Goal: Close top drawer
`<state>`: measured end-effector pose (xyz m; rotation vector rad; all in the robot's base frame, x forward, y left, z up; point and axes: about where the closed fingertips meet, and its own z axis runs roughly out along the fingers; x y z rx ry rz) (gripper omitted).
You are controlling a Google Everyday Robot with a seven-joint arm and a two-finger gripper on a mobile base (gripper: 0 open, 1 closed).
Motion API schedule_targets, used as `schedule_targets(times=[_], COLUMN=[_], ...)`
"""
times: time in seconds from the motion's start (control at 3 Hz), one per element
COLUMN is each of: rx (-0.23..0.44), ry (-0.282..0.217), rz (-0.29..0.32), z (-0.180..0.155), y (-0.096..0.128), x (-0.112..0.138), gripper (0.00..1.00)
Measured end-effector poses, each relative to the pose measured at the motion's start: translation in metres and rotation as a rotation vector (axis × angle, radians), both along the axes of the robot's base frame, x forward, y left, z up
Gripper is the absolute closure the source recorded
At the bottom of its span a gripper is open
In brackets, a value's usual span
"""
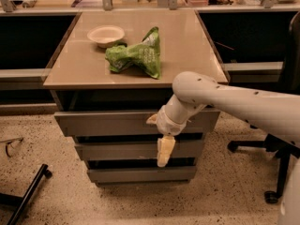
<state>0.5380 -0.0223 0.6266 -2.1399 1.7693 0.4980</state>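
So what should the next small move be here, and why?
Probably a short push straight in on the top drawer. Its front seems to stand forward of the two lower drawer fronts, and a dark gap shows between it and the tabletop, so it looks not fully shut. The gripper hangs just below that front, right of centre, with the wrist at the front.

My gripper [160, 136] hangs in front of the top drawer [103, 123], right of its middle, and reaches down over the drawer below [117, 150]. A third drawer [140, 174] lies under that one. All three sit beneath the counter [187, 55]. On the counter, a bowl [106, 34] lies at the back left, with a bag [137, 55] just right of it and nearer the front. A chair [280, 165] stands on the floor to the right, and glasses [11, 145] lie on the floor to the left.
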Motion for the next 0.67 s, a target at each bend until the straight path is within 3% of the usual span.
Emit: schedule_targets(times=[0.33,0.67], rx=[-0.059,-0.059], ry=[-0.07,-0.07], rz=[-0.067,-0.066], z=[-0.0019,-0.0019], y=[0.0093,0.0093], x=[0.0322,0.0322], gripper=[0.0,0.0])
